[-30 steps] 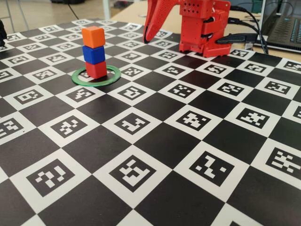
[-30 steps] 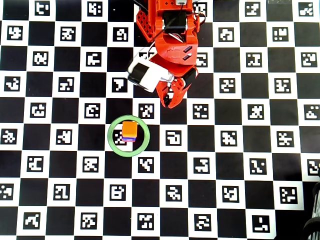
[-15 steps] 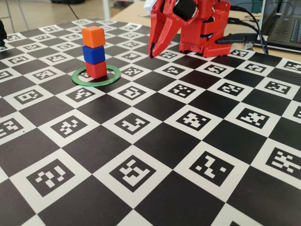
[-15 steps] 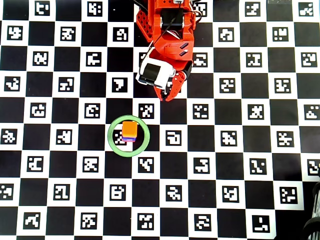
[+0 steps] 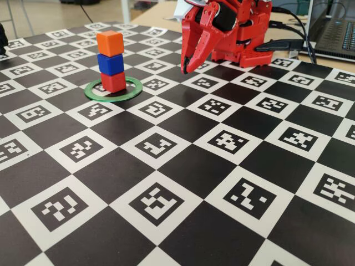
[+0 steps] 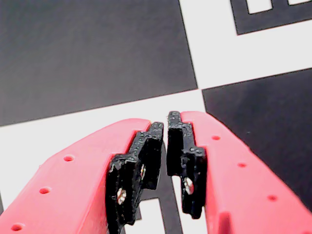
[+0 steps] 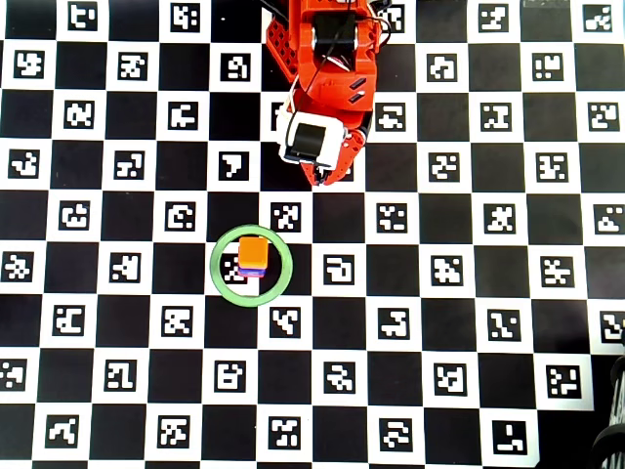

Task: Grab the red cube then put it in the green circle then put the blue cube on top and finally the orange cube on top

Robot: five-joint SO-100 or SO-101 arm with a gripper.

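Observation:
A stack of three stands inside the green circle (image 5: pixel 131 91) at the back left of the fixed view: the red cube (image 5: pixel 113 82) at the bottom, the blue cube (image 5: pixel 111 64) on it, the orange cube (image 5: pixel 110 43) on top. From overhead only the orange cube (image 7: pixel 254 252) shows clearly, inside the green circle (image 7: pixel 214 266). My gripper (image 5: pixel 184 69) hangs to the right of the stack, apart from it, tips pointing down near the board. In the wrist view the gripper (image 6: pixel 166 127) is shut with nothing between its black pads (image 6: pixel 146 156). Overhead, the gripper (image 7: pixel 322 179) lies just in front of the arm's base.
The board is a black and white checker of printed markers (image 5: pixel 161 202). The arm's red base (image 5: pixel 241 39) stands at the back. Behind it lie a laptop (image 5: pixel 335 33) and dark cables (image 5: pixel 283 44) at the back right.
The gripper has drawn back from the stack toward the arm's base and tilted its tips down toward the board. The stack of cubes has not moved.

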